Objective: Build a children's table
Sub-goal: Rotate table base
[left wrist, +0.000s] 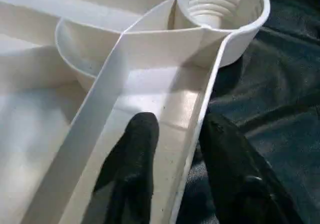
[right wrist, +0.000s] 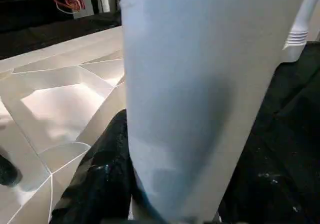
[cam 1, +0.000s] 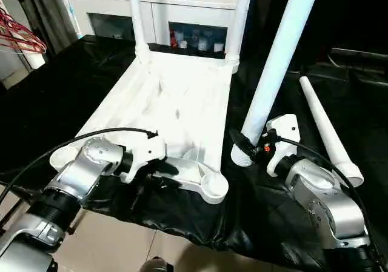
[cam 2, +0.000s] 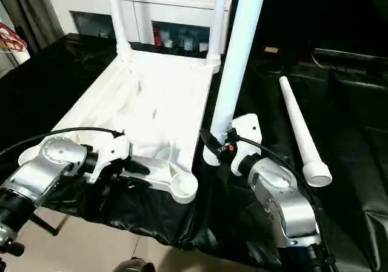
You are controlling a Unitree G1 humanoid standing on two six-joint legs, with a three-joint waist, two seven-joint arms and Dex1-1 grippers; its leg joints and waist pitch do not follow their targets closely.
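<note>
A: What holds what here?

B: The white cabinet at twelve o'clock has glass doors with small bottles behind them, too small to name. On the table top, the near corner socket stands empty, its ribbed core bare.

A: The surface and room?

B: A black sheet covers the work surface, pale floor below at six o'clock. Red hangers hang at ten o'clock.

A: And the table?

B: The top lies centre, ribbed underside up. Two legs stand in its far sockets. A third leg stands tilted at three o'clock of the top, beside the near corner, gripped near its threaded foot by the right gripper. The fourth leg lies on the sheet further toward three o'clock.

A: The left gripper?

B: The left gripper straddles the top's near edge wall, one finger inside, one outside, narrowly apart. I cannot tell if they pinch it.
</note>
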